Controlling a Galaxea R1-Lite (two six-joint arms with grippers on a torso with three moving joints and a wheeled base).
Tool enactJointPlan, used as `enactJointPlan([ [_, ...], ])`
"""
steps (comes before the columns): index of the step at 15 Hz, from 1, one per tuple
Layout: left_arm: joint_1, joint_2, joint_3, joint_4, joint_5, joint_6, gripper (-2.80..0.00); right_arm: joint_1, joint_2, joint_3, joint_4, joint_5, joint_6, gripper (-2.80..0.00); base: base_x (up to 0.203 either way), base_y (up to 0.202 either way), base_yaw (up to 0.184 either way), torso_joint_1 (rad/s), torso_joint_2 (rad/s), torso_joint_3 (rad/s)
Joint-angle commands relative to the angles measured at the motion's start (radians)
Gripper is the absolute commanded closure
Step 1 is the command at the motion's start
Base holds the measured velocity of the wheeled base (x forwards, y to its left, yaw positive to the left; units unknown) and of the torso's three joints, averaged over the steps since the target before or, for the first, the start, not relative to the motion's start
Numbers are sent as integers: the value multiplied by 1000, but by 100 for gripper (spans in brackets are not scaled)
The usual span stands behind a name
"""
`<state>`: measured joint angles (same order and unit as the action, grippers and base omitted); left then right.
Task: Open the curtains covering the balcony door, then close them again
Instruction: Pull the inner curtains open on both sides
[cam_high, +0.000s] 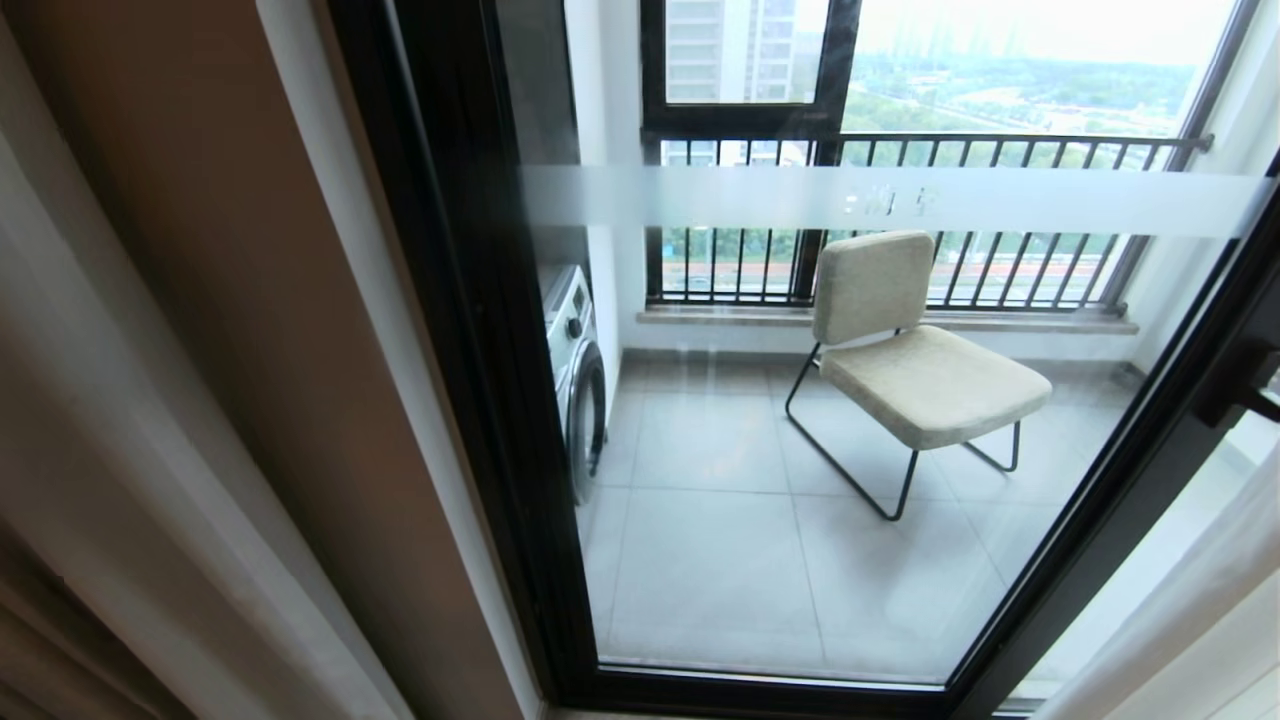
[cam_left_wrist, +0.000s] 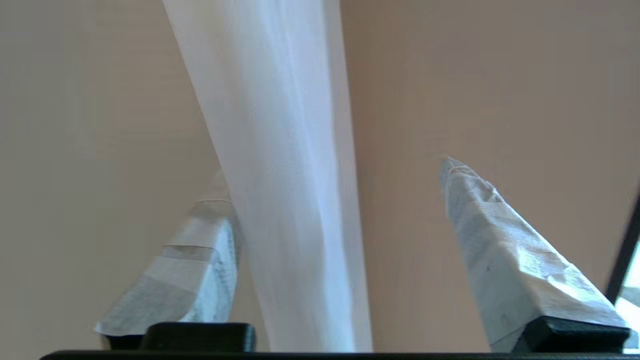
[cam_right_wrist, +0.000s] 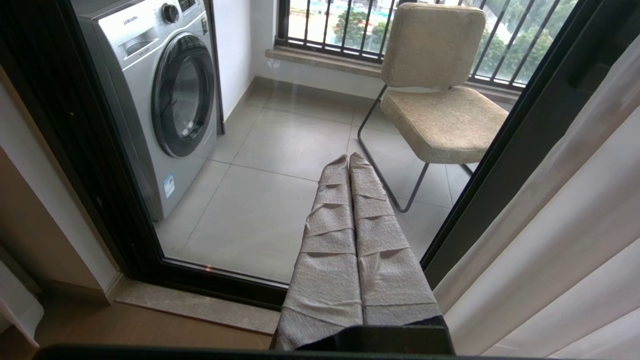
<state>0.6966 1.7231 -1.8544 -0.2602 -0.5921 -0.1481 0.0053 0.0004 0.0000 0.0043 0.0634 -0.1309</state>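
Beige wall (cam_left_wrist: 500, 75) backs a white sheer fold of the curtains (cam_left_wrist: 290, 200) hanging lengthwise between the spread left claw (cam_left_wrist: 332, 182).

Soft daylight, backlit; slight edge distortion

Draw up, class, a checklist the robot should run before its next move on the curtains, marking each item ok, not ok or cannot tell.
1. Balcony door glass uncovered: ok, chair and washing machine show through it.
2. Left hand open: ok, its fingers stand wide apart.
3. Left hand free of the white sheer: not ok, the sheer hangs between the fingers, against one of them.
4. Right hand shut and empty: ok.
5. Curtains drawn to both sides of the door: ok.
6. Curtain rail free: cannot tell.
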Motion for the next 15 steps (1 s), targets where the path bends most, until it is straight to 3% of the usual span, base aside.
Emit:
enactJointPlan([
  [1,0,-74,57,-2,-5,-5,-280,1,0,0,0,1,-1,0,0,0,0,0,0,0],
  [8,-3,-410,462,-2,-3,-7,-280,1,0,0,0,1,-1,0,0,0,0,0,0,0],
  [15,0,-789,891,3,44,-8,-280,1,0,0,0,1,-1,0,0,0,0,0,0,0],
])
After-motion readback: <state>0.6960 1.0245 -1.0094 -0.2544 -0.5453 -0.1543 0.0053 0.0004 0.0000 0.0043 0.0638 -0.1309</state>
